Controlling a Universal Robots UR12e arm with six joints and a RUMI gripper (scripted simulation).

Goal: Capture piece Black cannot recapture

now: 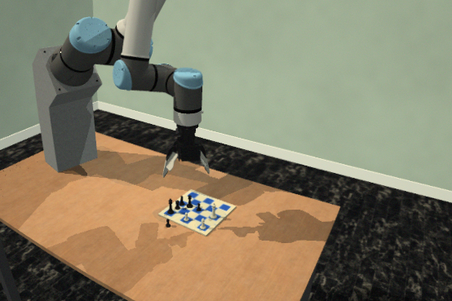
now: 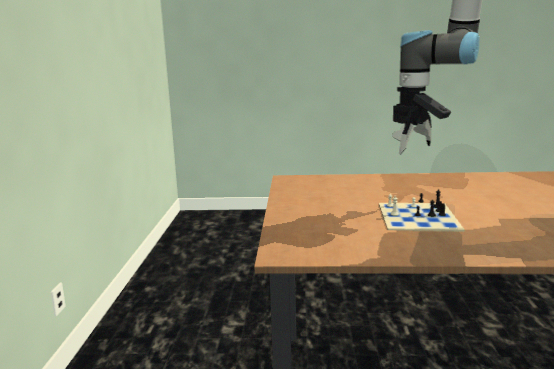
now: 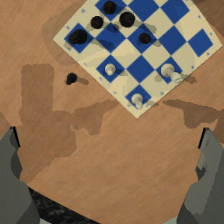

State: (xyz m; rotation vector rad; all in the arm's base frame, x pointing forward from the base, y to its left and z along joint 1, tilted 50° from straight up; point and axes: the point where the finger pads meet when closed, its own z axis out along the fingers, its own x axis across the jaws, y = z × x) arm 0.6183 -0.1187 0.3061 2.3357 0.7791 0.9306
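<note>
Pale green walls meet a dark mottled floor, on which a wooden table (image 1: pixel 261 261) (image 2: pixel 320 255) (image 3: pixel 125 150) stands. A blue-and-cream chessboard (image 1: pixel 164 216) (image 2: pixel 387 220) (image 3: pixel 137 114) lies flat on the tabletop. The gripper (image 1: pixel 186 174) (image 2: pixel 415 149) (image 3: pixel 109 129) is positioned above the table, pointing down, with its fingers spread wide apart and nothing between them. One small black piece (image 1: pixel 168 223) (image 2: pixel 421 198) (image 3: pixel 71 78) stands upright on the wood, just beside the board and off its edge. Five black pieces occupy the board: a tall one (image 1: pixel 170 206) (image 3: pixel 77 37) is located near the corner closest to the off-board piece, and a small one (image 1: pixel 198 207) (image 2: pixel 418 211) (image 3: pixel 144 38) is set toward the middle. Three white pieces are also on the board: a tall one (image 1: pixel 213 211) (image 2: pixel 395 207) (image 3: pixel 168 70), a small one (image 1: pixel 186 217) (image 2: pixel 413 202) (image 3: pixel 110 69), and another (image 1: pixel 202 224) (image 2: pixel 390 200) (image 3: pixel 137 100) at a corner square. All board pieces appear upright. Exact square names cannot be read.
</note>
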